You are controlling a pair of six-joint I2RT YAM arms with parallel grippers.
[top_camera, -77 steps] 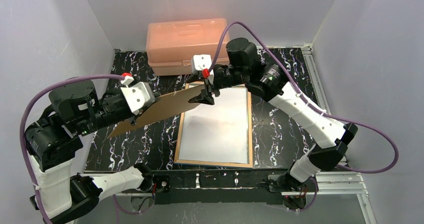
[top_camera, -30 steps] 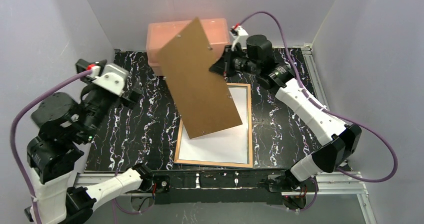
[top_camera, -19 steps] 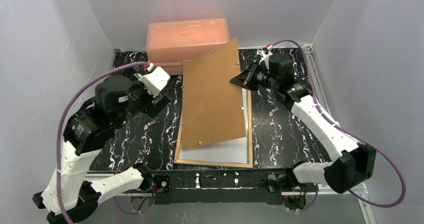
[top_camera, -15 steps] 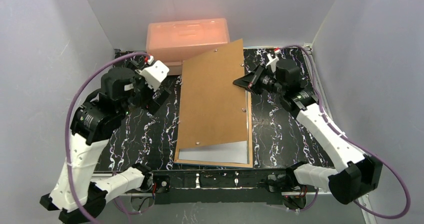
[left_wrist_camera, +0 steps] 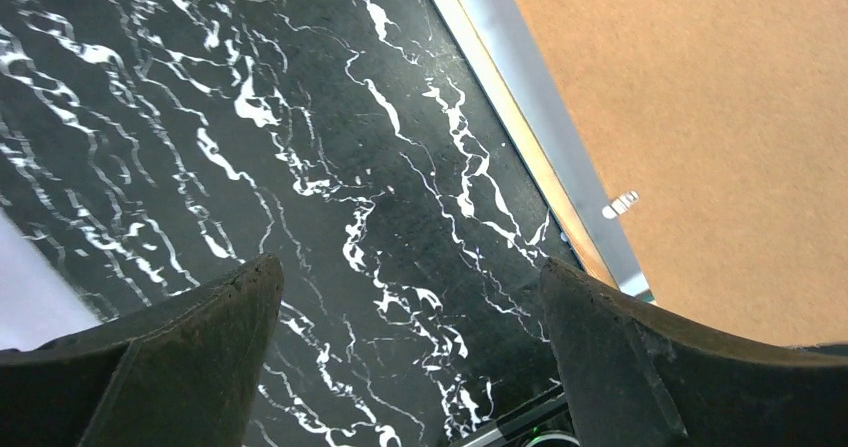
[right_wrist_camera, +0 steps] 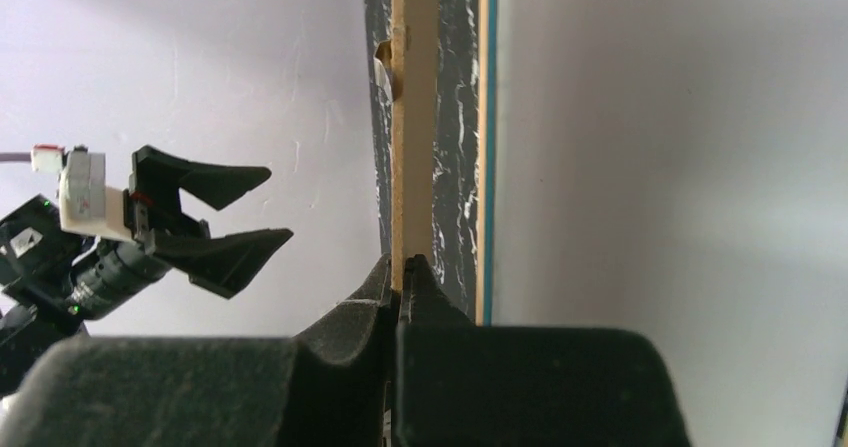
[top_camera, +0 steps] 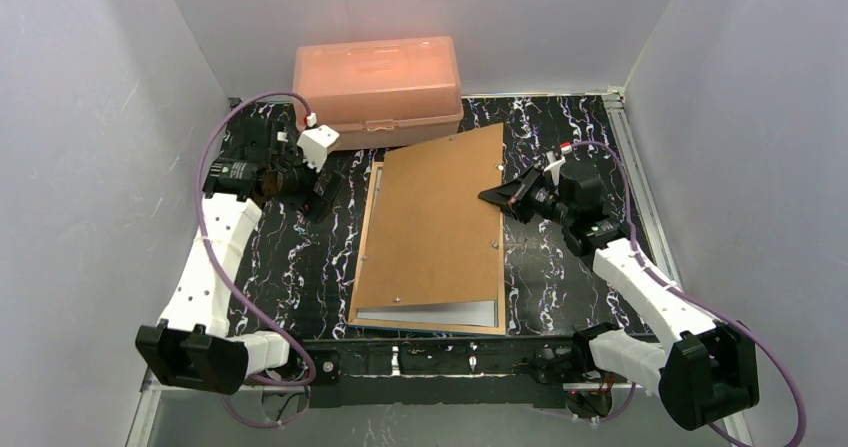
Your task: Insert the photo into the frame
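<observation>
Lying flat on the table [top_camera: 290,267], the frame [top_camera: 430,326] runs lengthwise near-to-far; right fingers [right_wrist_camera: 350,337] pinch the backing board [top_camera: 440,227] edge, left fingers [left_wrist_camera: 180,357] gape empty.

The brown board [left_wrist_camera: 700,117] fills the upper right, with a small metal tab [left_wrist_camera: 620,205] near its edge. Along that edge run a pale strip [left_wrist_camera: 545,117] and the frame [left_wrist_camera: 515,127], its wooden rim showing. Left of the board lies the black marbled table [left_wrist_camera: 300,117], beneath the left gripper [left_wrist_camera: 410,272] and its wide-apart fingers [left_wrist_camera: 200,347].

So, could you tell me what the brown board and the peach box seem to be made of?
The brown board looks like matte fibreboard or hardboard: uniform tan face, thin raw edge in the right wrist view. The peach box looks like translucent plastic: light glows through it, and the lid is moulded.
</observation>
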